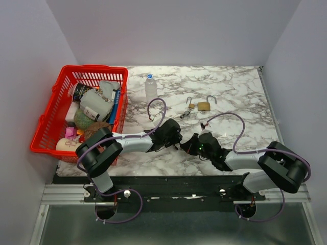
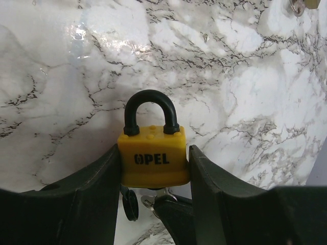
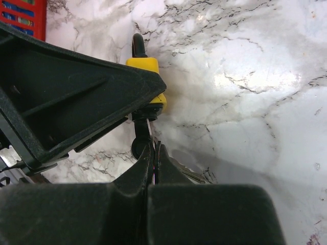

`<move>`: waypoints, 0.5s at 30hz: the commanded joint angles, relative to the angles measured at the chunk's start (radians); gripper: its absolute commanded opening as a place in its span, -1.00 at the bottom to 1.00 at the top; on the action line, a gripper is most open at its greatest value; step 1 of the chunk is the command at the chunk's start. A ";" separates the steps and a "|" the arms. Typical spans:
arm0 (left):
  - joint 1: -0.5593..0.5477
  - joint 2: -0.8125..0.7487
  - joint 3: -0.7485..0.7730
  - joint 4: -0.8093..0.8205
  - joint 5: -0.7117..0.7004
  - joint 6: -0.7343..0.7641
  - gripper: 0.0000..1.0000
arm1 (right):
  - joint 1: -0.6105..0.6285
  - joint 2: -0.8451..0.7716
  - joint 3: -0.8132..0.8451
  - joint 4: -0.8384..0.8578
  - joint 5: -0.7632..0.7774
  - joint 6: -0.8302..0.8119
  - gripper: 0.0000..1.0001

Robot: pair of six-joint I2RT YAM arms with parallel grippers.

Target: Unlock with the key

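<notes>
Yellow padlock clamped in left gripper, shackle pointing away, right gripper pinching key in line beneath padlock's base

- Yellow padlock with a black shackle: underside and keyhole hidden behind left gripper fingers.
- Small silver key: mostly covered, shape unclear.
- Brass-coloured objects: cut off at top edge.

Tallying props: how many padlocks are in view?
3. A yellow padlock clamped in the left end effector; a small brass padlock and a larger brass padlock side by side farther back on the table. The basket could hide more.
</notes>
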 commanded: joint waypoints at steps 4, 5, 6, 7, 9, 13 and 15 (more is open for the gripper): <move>-0.083 0.010 -0.046 -0.159 0.110 0.040 -1.00 | -0.057 0.043 0.057 0.204 0.121 0.023 -0.99; -0.084 0.011 -0.044 -0.160 0.110 0.038 -1.00 | -0.058 0.050 0.062 0.212 0.116 0.024 -0.99; -0.087 0.014 -0.046 -0.159 0.109 0.038 -1.00 | -0.058 0.058 0.062 0.219 0.114 0.024 -0.99; -0.091 0.016 -0.043 -0.159 0.107 0.040 -1.00 | -0.058 0.070 0.062 0.230 0.114 0.026 -0.99; -0.094 0.017 -0.043 -0.159 0.107 0.038 -1.00 | -0.060 0.081 0.062 0.253 0.111 0.030 -0.99; -0.101 0.011 -0.041 -0.163 0.093 0.041 -1.00 | -0.069 0.086 0.054 0.282 0.113 0.040 -0.99; -0.106 0.008 -0.039 -0.167 0.087 0.043 -1.00 | -0.080 0.081 0.049 0.298 0.105 0.041 -0.99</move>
